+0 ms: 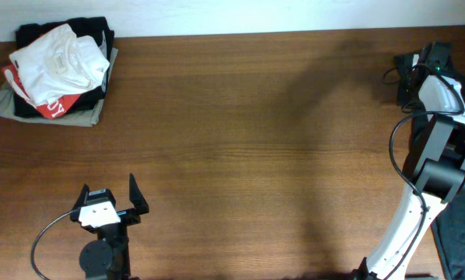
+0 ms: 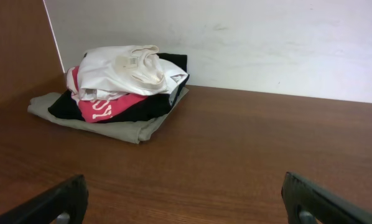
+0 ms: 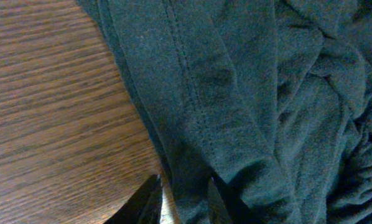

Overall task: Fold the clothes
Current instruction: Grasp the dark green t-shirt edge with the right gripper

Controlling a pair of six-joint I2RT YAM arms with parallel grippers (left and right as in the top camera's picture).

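Folding has barely begun, by the look of your table (image 1: 256, 117): its broad middle carries no garment spread out for work; at the far left corner sits the pile of clothes (image 1: 57, 78), its grey, black and red layers lying flat enough to pass as folded, though the white garment (image 1: 61, 58) on top is crumpled and would, by my judgement, need redoing; at the far right edge a dark garment (image 3: 248, 93) lies bunched and creased over the wood, plainly unfolded; your right gripper (image 3: 185, 200) is down on it, fingers drawn close with a hemmed fold of the cloth between them but not yet pinched, so the step in hand looks like taking hold of that piece to pull it onto open table; your left gripper (image 1: 109, 187) sits at the near left, fingers wide apart and holding nothing, well apart from the pile; left to do, as far as can be seen: drag, flatten, fold and stack the dark piece, then tidy the white one.
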